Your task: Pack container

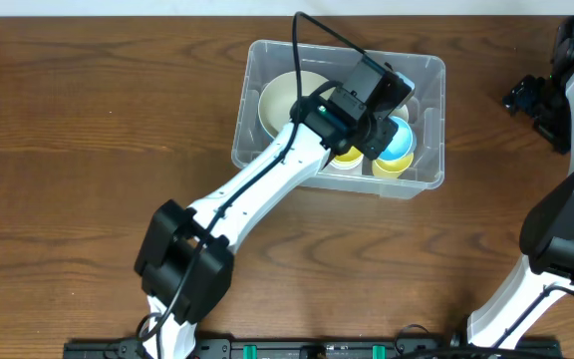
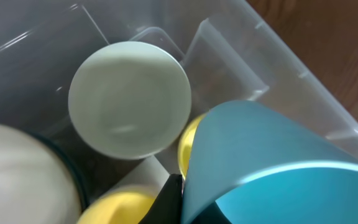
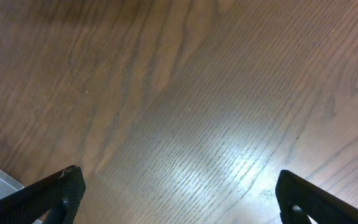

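The dark brown wood-grain table carries a large clear rectangular plastic container, which stands flat on it toward 1 o'clock from the table's middle in the overhead view. In the right wrist view the wood shows a pale sheen of reflected light, and a corner of the container sits at 8 o'clock.

Wooden table, cream bowl, perhaps cups

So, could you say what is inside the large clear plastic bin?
Large cream bowl, smaller pale bowl, blue cup, yellow cups; the left arm hides the bin's middle.
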Robot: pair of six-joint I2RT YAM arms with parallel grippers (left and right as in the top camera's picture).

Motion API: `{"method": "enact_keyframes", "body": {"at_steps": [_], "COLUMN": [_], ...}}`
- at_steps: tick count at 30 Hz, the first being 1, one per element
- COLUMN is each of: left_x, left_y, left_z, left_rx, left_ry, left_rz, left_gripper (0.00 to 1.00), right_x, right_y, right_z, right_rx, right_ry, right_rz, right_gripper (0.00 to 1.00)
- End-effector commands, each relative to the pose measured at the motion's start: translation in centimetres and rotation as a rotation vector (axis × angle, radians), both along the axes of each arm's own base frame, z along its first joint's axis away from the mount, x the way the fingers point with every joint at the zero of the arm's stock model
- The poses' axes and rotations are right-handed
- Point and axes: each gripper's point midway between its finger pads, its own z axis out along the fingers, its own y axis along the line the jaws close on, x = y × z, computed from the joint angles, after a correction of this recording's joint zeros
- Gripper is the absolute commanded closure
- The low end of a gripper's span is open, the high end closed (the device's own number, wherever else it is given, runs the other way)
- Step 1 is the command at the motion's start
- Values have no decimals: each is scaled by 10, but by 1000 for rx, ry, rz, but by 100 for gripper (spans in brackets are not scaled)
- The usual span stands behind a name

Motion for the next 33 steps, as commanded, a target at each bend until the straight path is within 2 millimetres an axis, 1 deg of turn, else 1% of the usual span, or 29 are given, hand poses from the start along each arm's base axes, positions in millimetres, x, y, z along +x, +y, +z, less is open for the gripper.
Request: {"method": "enact_keyframes", "body": {"at_steps": [1,4,11,14,17,18,20,22,24,25,26,27,28,29,31,32,33], "left_x": [3,3,2,1,0,0,0,1,4,5,7,8,9,11,14,15,13], "left_y": [0,0,1,2,3,3,3,2,0,0,0,0,3,8,29,43,61], "left_z": [-10,-14,-16,-17,-18,-18,-18,-16,-11,-5,7,18,34,54,94,112,133], "left_rx": [17,23,28,34,38,39,37,33,19,7,-12,-25,-45,-66,-89,-93,-95], "left_ry": [4,10,16,22,27,27,25,20,2,-11,-33,-49,-74,-109,-183,-214,-247], "left_rz": [-2,-2,-2,-2,-2,-2,-2,-2,1,2,4,6,14,27,77,107,144], "left_gripper": [94,94,93,85,83,77,61,53,39,36,30,21,12,0,2,2,2], "right_x": [-2,-2,-2,-2,-2,-2,-2,-2,-2,-2,-2,-2,-2,-2,-2,-2,-2], "right_y": [-4,-4,-4,-4,-4,-4,-4,-4,-4,-4,-4,-4,-4,-4,-4,-4,-4], "right_z": [1,1,1,1,1,1,1,1,1,1,1,1,1,1,1,1,1], "right_rx": [-13,-13,-13,-13,-13,-13,-13,-13,-13,-13,-13,-13,-13,-13,-13,-13,-13], "right_ry": [2,2,2,2,1,2,2,1,2,2,2,2,2,2,2,1,1], "right_rz": [-16,-16,-16,-16,-16,-16,-16,-17,-16,-16,-16,-16,-16,-16,-16,-17,-17], "right_gripper": [1,1,1,1,1,1,1,1,1,1,1,1,1,1,1,1,1]}}
